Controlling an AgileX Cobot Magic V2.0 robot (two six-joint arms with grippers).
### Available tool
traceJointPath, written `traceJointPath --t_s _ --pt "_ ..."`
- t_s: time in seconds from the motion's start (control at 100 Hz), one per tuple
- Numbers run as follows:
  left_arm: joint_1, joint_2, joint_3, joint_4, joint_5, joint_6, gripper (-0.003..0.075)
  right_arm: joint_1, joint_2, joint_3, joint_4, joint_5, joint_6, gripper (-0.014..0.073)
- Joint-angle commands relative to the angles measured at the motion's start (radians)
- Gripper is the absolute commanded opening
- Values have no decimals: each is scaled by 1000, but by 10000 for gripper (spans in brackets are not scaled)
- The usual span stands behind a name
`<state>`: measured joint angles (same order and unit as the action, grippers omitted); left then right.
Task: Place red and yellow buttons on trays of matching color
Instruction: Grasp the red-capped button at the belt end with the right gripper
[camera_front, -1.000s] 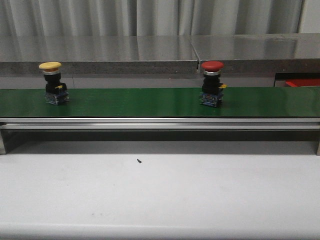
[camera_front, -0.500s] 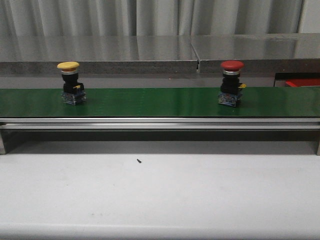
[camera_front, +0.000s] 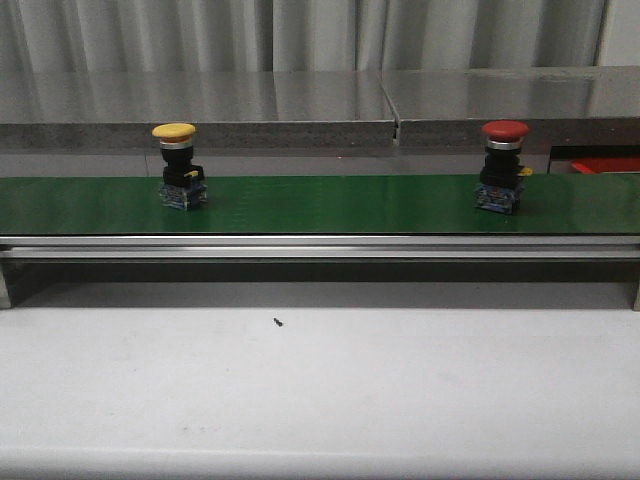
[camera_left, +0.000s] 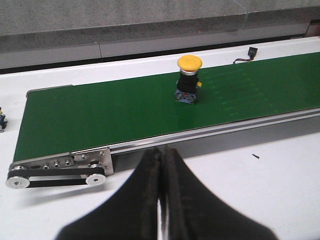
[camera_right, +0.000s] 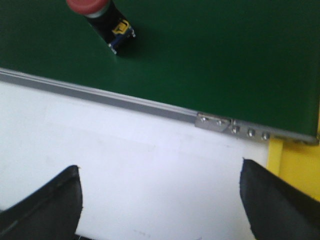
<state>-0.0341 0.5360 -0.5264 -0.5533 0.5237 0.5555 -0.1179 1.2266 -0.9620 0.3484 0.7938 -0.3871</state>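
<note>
A yellow button (camera_front: 175, 165) stands upright on the green conveyor belt (camera_front: 330, 205) at the left; it also shows in the left wrist view (camera_left: 189, 80). A red button (camera_front: 503, 165) stands on the belt at the right and shows at the edge of the right wrist view (camera_right: 97, 15). My left gripper (camera_left: 161, 152) is shut and empty, over the white table short of the belt's rail. My right gripper (camera_right: 160, 175) is wide open and empty over the white table, short of the belt. A yellow tray (camera_right: 297, 170) shows beside the belt's end. A red tray (camera_front: 605, 164) is partly seen far right.
A metal rail (camera_front: 320, 245) runs along the belt's near edge. A stone ledge (camera_front: 300, 100) stands behind the belt. A small dark speck (camera_front: 277, 322) lies on the white table (camera_front: 320, 390). The belt's roller bracket (camera_left: 57, 170) is near my left gripper.
Both buttons have travelled to the right along the belt. Neither gripper shows in the earlier frames.
</note>
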Motion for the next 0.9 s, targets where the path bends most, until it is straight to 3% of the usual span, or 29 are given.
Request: traceJointPath --t_s 0.0,0.31,0.67,0.77,0.89 --pt "-8 1 -27 -20 -67 -7 -19 25 58 -79 13 -82 -15 634" --pt "-8 1 -27 -20 -67 -7 -19 115 299 -272 -26 -102 -15 634" --pt "-8 1 -27 -20 -67 -7 -19 124 491 -441 -85 -86 -4 627" --pt "-8 1 -27 -20 -67 -7 -19 124 516 -450 -134 -82 48 513" --pt "-8 1 -27 -20 -67 -7 -19 122 518 -453 -167 -59 91 238"
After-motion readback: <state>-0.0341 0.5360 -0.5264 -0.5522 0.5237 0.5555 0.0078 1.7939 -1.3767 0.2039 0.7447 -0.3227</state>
